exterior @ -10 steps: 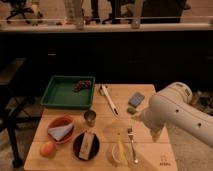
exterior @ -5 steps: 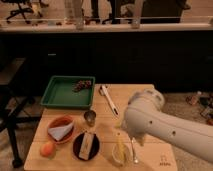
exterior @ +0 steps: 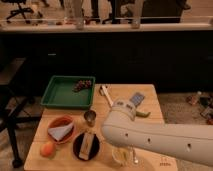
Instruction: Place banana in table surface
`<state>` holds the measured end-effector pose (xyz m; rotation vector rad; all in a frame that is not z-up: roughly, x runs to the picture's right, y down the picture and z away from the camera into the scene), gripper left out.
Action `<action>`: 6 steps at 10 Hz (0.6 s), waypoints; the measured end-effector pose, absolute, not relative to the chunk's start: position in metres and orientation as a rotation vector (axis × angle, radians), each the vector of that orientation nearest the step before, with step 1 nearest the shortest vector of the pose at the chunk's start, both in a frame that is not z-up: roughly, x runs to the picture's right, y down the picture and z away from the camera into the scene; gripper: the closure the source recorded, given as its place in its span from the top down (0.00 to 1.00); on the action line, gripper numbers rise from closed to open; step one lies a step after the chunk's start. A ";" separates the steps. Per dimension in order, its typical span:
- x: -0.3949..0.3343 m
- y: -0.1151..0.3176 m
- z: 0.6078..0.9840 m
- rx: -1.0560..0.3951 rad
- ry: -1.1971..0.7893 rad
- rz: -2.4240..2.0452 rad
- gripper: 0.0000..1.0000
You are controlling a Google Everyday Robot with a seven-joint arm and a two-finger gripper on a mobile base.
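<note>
**Banana by the front edge, gripper hidden**

Camera view: the banana (exterior: pixel 120 156) lies near the front edge of the surface (exterior: pixel 152 93), right of centre and just below the white arm (exterior: pixel 160 137). The gripper is hidden behind that arm, so I cannot tell its grasp.

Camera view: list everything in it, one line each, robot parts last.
light wooden plank table surface: 1, pale wood, centre
green rectangular tray: 1, green, table's far left
dark bunch, likely grapes: 1, dark, tray's far right corner
white utensil: 1, white, right of tray
flat rectangular packet: 1, blue-grey, far right
pepper-like vegetable: 1, green, right edge
small metal cup: 1, grey, mid-table
orange bowl: 1, holds something white, left
round orange fruit: 1, near left corner
dark round plate: 1, holds a tan bar, near edge
slim banana: 1, pale yellow, near edge, partly under arm
fork: 1, beside banana
robot arm: 1, white, across table's right
claw: not in view
</note>
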<state>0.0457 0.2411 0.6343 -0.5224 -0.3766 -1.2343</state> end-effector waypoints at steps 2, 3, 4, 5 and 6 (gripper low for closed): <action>0.049 0.243 0.643 -0.540 -0.411 -1.232 0.80; 0.049 0.242 0.645 -0.540 -0.421 -1.226 0.80; 0.052 0.241 0.647 -0.544 -0.423 -1.219 0.80; 0.053 0.240 0.651 -0.548 -0.430 -1.213 0.80; 0.055 0.240 0.654 -0.552 -0.436 -1.206 0.80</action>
